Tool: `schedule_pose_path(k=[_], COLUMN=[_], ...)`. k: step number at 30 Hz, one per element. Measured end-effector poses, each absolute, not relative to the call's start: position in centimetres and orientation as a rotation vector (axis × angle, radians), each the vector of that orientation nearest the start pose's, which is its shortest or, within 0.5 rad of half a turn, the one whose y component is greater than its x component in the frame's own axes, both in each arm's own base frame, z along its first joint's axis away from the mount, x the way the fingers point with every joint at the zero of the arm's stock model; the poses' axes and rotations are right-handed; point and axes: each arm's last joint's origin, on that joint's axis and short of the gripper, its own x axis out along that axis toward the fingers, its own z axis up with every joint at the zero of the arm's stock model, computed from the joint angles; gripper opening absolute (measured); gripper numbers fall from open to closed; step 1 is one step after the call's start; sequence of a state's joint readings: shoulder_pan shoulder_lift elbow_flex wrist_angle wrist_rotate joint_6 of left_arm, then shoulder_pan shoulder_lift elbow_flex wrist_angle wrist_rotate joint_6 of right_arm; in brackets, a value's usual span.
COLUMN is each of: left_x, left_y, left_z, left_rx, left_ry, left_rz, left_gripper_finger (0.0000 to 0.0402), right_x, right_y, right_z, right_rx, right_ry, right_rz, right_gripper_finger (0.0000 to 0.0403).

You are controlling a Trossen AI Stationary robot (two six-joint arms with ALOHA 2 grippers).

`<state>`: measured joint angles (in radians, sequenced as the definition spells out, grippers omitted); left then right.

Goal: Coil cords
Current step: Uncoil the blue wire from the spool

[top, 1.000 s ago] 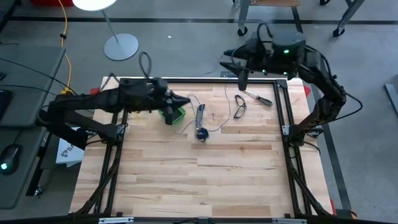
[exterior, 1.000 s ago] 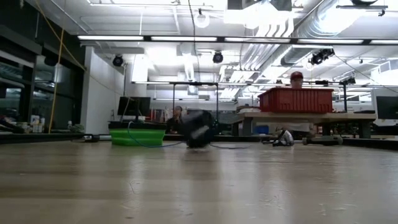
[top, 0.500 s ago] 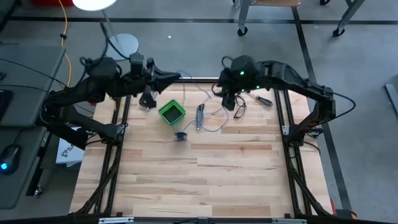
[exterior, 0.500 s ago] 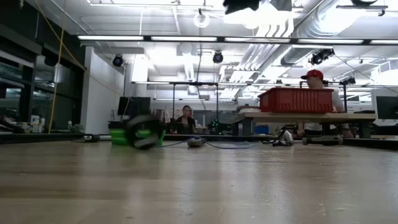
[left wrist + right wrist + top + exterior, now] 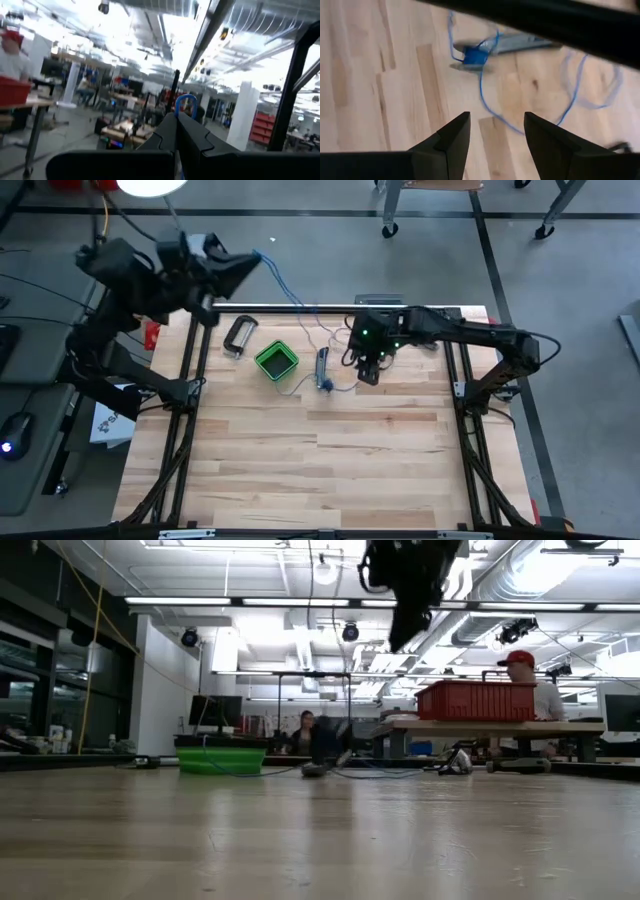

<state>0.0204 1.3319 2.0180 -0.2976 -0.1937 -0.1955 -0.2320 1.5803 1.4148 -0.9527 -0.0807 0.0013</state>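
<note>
The left gripper (image 5: 248, 262) was up high and out past the table's far edge, its jaws together and pinched on the blue wire (image 5: 290, 295). In the left wrist view a small loop of that wire (image 5: 185, 101) stood up just beyond the closed fingers (image 5: 192, 137), with only the room behind it. From those jaws the wire ran down across the far frame rail and onto the wooden table (image 5: 320, 460), where it lay in loose curls between the green box (image 5: 276, 361) and the right gripper (image 5: 368, 369).

The right gripper hung over the far middle of the table, jaws well apart and nothing between them. In the right wrist view its two fingers (image 5: 451, 142) framed bare wood, and ahead of the gap the wire (image 5: 485, 97) curved across the boards to a small blue piece (image 5: 472, 55) beside a grey bar-shaped tool (image 5: 520, 44). I could not tell whether that piece was the spool. From above, the grey tool (image 5: 322, 366) lay just to the left-arm side of the open jaws, the wire's end tangled at its near tip.

A dark curved clamp-like object (image 5: 238, 335) sat near the far left corner, close to the edge and just beyond the green box. The whole near half of the table lay open. In the low view the right arm (image 5: 410, 580) hung down from above, while the green box (image 5: 221, 760) sat far back, and a person in a red cap (image 5: 535, 690) stood in the room behind a red bin (image 5: 475, 700).
</note>
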Motion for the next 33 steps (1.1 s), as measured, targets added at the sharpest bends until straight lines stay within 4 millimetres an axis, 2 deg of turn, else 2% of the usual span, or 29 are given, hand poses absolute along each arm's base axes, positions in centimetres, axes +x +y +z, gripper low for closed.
schedule_pose_path(k=[5,11,15,20,24,33], left_x=[19.1,19.5,19.9,19.9,19.9,19.8], left_y=[1.0,1.1,1.2,1.3,1.3,1.3], left_z=[60.5,60.2,60.1,60.0,60.1,60.3], left_rx=[-0.191,-0.199,-0.193,-0.166,-0.17,-0.156], left_ry=[-0.398,-0.377,-0.37,-0.364,-0.371,-0.39], left_rz=[0.194,0.221,0.257,0.305,0.321,0.325], left_gripper_finger=[0.0,0.0,0.0,0.0,0.0,0.0], right_x=[30.8,31.3,32.5,33.5,33.5,34.3], right_y=[-6.6,-5.5,-4.4,-3.5,-2.9,-2.2], right_z=[26.4,23.0,22.8,23.3,23.3,21.9], right_rx=[0.248,0.31,0.291,0.206,0.142,0.042], right_ry=[1.111,1.005,0.846,0.709,0.695,0.708], right_rz=[-0.067,-0.012,0.002,-0.172,-0.295,-0.384], right_gripper_finger=[0.0181,0.0181,0.0181,0.0181,0.0181,0.0181])
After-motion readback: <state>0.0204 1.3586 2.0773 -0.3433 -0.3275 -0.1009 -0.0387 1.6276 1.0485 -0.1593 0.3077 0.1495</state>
